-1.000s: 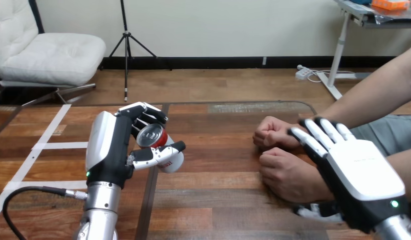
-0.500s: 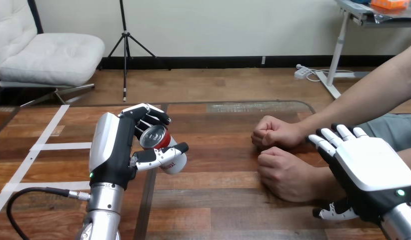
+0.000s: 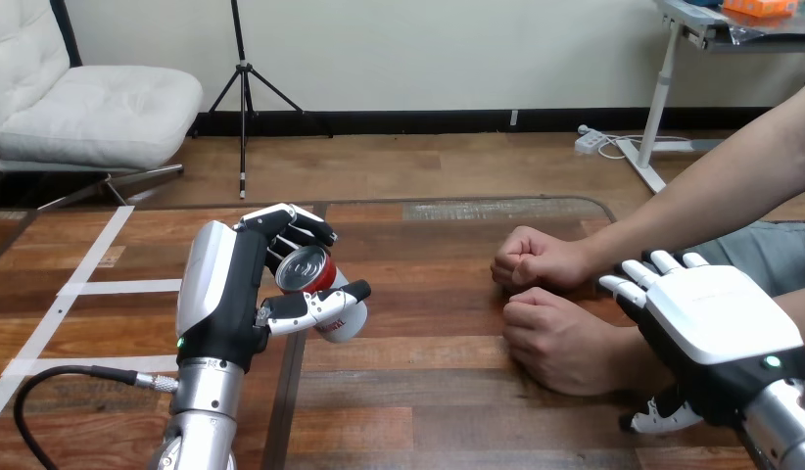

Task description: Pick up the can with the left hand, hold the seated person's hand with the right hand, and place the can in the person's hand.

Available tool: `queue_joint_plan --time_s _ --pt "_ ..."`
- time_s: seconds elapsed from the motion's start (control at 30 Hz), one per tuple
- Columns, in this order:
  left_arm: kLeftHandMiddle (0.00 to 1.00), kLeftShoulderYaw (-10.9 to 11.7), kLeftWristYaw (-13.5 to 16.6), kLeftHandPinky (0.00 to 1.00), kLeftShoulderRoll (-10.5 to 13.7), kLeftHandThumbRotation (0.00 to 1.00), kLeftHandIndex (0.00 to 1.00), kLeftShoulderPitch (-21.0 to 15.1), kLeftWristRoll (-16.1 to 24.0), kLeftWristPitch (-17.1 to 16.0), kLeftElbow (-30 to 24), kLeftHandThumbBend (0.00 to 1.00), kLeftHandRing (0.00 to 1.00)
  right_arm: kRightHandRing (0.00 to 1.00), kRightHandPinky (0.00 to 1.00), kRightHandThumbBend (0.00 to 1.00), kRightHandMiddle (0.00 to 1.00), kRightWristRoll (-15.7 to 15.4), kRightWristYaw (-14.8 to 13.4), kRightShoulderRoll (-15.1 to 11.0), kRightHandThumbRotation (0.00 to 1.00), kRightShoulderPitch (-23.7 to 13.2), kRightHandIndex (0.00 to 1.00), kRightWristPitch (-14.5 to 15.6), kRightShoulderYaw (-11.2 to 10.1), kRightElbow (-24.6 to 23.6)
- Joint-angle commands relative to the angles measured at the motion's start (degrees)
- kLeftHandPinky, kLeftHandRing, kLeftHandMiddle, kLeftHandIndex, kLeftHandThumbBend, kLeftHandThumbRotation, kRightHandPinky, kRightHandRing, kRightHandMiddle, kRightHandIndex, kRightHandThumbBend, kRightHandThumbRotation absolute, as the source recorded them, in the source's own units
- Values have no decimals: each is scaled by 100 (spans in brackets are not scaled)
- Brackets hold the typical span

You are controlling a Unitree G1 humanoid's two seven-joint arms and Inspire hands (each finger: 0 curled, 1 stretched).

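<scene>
Can (image 3: 306,269), red, left of centre: likely light, thin-walled, slippery, dentable; left hand (image 3: 227,294) grips its side, fingers and thumb curled round; right hand (image 3: 717,328) open, empty.

The table (image 3: 428,392) is brown wood planking with plain grain and a soft sheen. The can (image 3: 303,267) has a shiny bare-metal top and a glossy red and white wall. Around the can, the left hand (image 3: 219,294) is smooth white plastic over matt black. Left of the can lie matt white tape strips (image 3: 124,286). Right of the can, the right hand (image 3: 717,331) has the same smooth white shell. Below the can, the left forearm (image 3: 201,394) is silver metal.
</scene>
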Motion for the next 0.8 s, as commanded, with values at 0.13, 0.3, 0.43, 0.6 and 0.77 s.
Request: queue_joint_plan --time_s 0.13,0.3,0.43,0.6,0.77 --pt "47 122 67 33 24 0 49 -286 2 -121 -261 69 40 98 100 83 94 -144 310 -261 17 -628 89 294 133 61" --pt "47 120 73 32 28 0 49 -286 20 -115 -263 69 40 96 100 84 92 -125 323 -309 14 -693 87 369 195 151" --pt "47 125 55 32 21 0 49 -288 -5 -133 -254 69 40 95 100 84 91 -132 306 -339 13 -762 86 402 249 296" --pt "47 129 47 32 22 0 49 -292 -26 -167 -240 69 40 94 100 83 90 -155 360 -370 12 -841 86 447 307 412" --pt "47 133 28 33 31 0 49 -295 -43 -188 -235 69 40 94 100 83 89 -192 311 -403 12 -924 85 464 379 562"
